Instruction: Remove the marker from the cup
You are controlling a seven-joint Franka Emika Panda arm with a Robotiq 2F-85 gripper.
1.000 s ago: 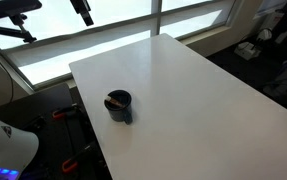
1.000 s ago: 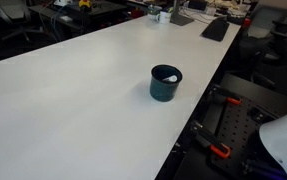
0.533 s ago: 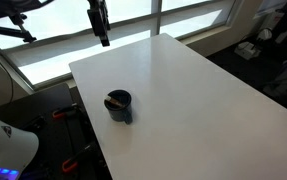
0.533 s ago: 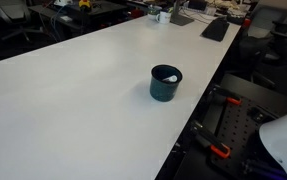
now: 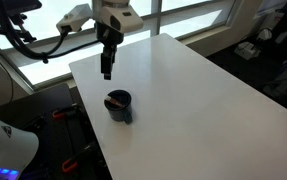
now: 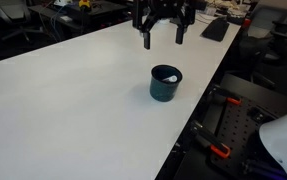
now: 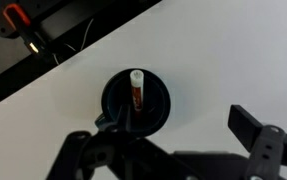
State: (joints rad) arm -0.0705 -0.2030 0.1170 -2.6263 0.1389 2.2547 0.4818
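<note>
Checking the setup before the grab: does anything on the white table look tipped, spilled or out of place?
Nothing stands out. The squat dark navy cup stands upright on the white table, with the thin reddish-brown marker leaning inside it, white tip at the rim. No spill or damage shows. The open gripper hangs above.

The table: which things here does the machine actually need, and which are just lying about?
Needed: marker, cup, open claw.
Lying about: keyboard at the far end of the table, red clamps below its edge.
</note>
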